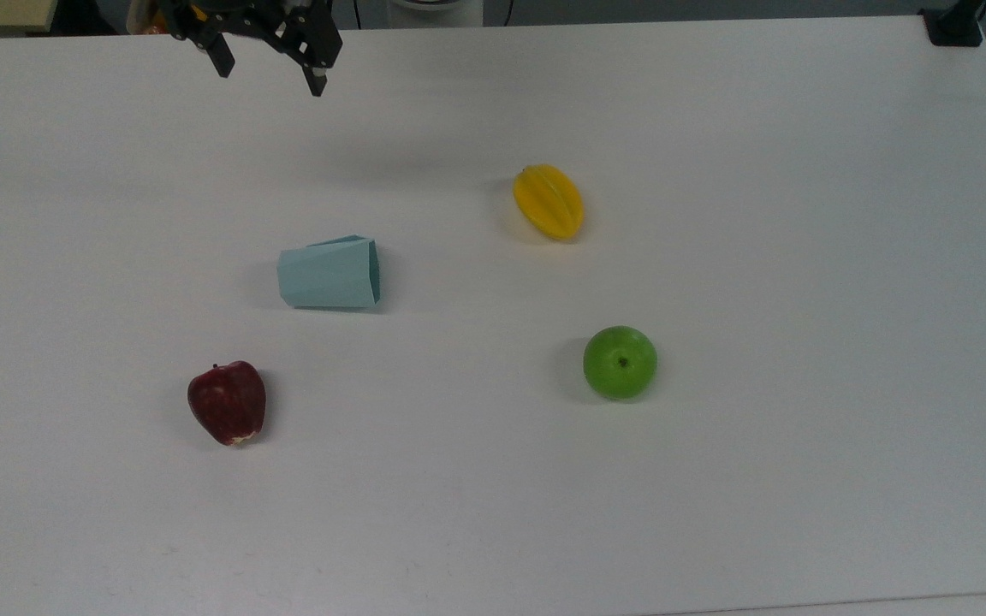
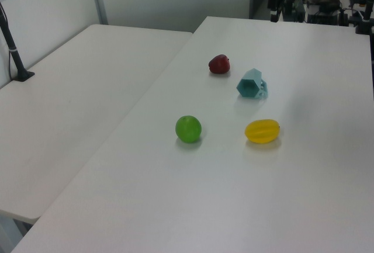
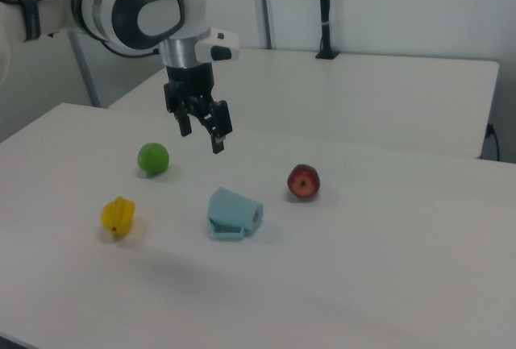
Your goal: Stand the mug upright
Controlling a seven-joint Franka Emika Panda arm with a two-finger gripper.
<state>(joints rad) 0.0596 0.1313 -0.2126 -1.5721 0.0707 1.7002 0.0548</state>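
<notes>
Your gripper (image 1: 270, 75) (image 3: 201, 133) hangs above the table (image 1: 715, 479) with fingers spread wide, holding nothing, well apart from the toppled mug (image 1: 329, 273) (image 3: 234, 213).

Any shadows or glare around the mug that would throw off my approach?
Top view: even light, no glare on the mug; a faint shadow under its lower edge. Right view: a soft shadow on the table beside it. Left view: its hexagonal mouth shows clearly. The gripper hangs open above the table.
</notes>
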